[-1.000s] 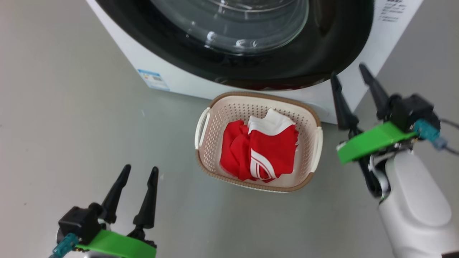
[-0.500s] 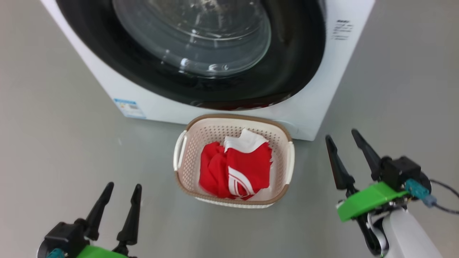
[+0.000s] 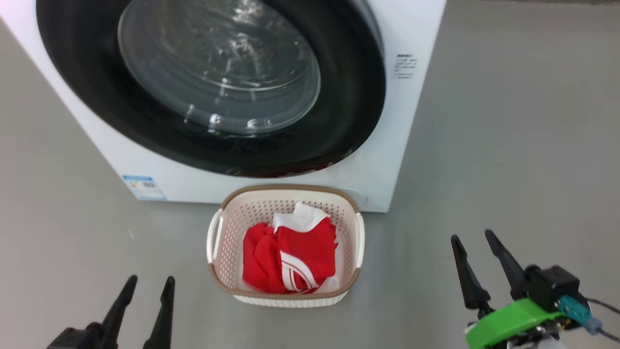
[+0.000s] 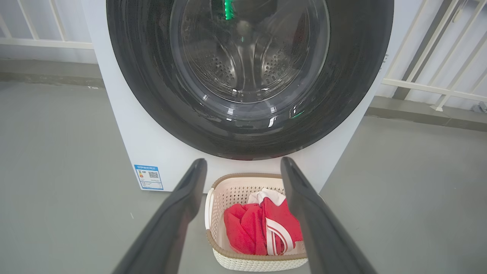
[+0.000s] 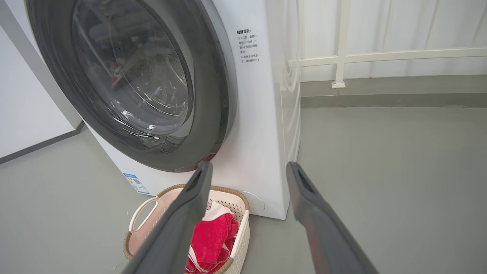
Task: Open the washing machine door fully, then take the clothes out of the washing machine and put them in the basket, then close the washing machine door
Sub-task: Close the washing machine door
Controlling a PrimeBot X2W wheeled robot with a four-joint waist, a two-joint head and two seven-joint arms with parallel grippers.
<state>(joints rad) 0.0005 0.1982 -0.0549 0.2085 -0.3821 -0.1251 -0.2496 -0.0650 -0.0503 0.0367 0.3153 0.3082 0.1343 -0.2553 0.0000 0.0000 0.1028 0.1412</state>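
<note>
Left gripper (image 3: pixel 151 280): nearest, at the left; released, fingers spread with only air between them, tips pointing far toward the machine.
Right gripper (image 3: pixel 472 236): near right, well apart from the basket; released, fingers spread, grasping nothing.
Floor (image 3: pixel 508 145): plain grey; carries basket and machine.
Basket (image 3: pixel 286 299): cream with a brown rim, upright on the floor between the two grippers and a little farther off, just in front of the machine's base.
Clothes (image 3: pixel 295 257): red fabric with white stripes, white part at the far side; bunched inside the basket.
Washing machine (image 3: pixel 373 169): white box behind the basket; blue label (image 3: pixel 144 186) at its lower left corner.
Washing machine door (image 3: pixel 348 97): black rim lies against the machine's front; looks closed.
Railing (image 4: pixel 430 89): white, farthest back.
</note>
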